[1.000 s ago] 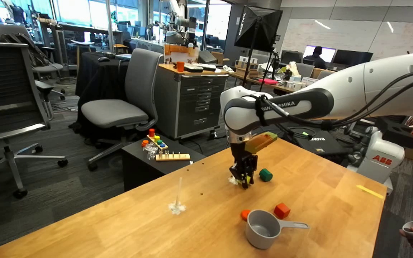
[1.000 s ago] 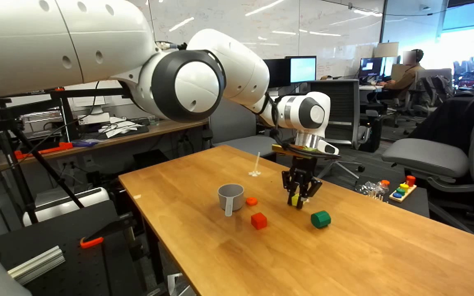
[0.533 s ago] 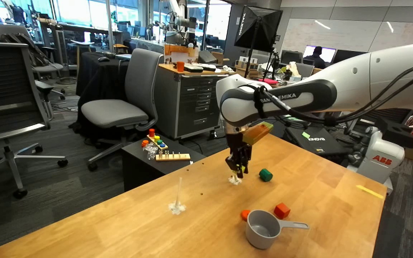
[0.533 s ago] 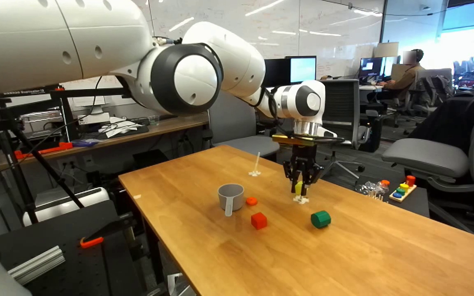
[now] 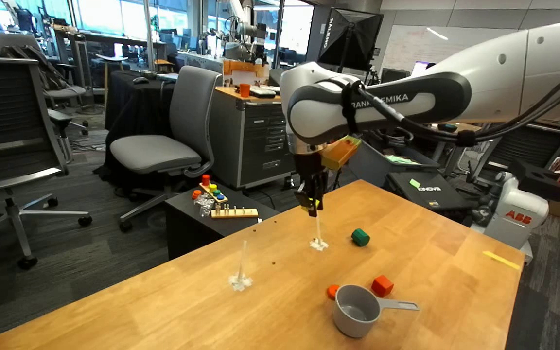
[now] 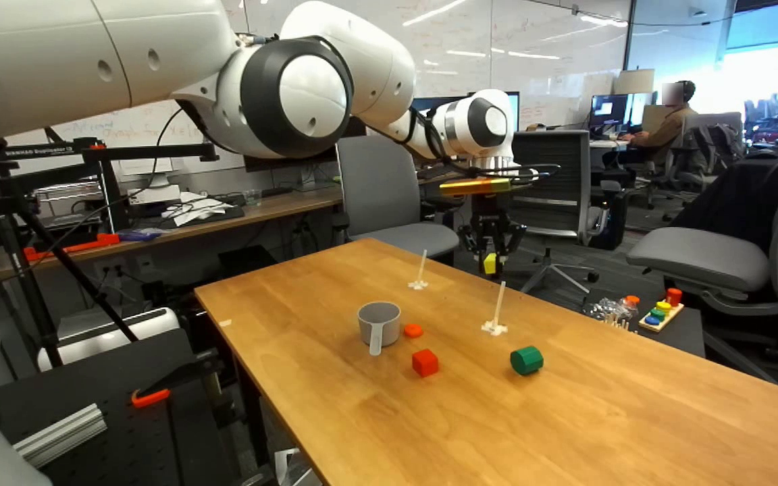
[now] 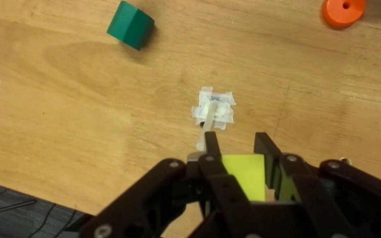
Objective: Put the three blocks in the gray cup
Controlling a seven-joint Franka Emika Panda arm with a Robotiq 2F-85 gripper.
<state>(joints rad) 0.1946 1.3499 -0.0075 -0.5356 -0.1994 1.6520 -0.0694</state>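
Claw [image 7: 236, 142] pinches the yellow block [image 7: 248, 177] up above the worktop [image 5: 173, 301]

In the wrist view, the yellow block is bright, smooth and flat-sided, squeezed between two black fingers [image 7: 212, 143]. They hide part of it, so I can't tell its long way. The worktop's edge cuts across the lower left. Up and left, the green block [image 7: 131, 26] lies on a flat side.

In an exterior view, the cup [image 5: 350, 318] stands upright, its handle [image 5: 399, 305] pointing to the worktop's right edge. The red block [image 5: 382, 286], a neat cube, and an orange disc [image 5: 332, 291] sit near the cup. Wide open wood lies to the cup's left.

In an exterior view, the yellow block is up near the tip of a thin stick [image 6: 499, 304]. The green block looks chunky and many-sided. Open wood spreads in front of the red and green blocks.
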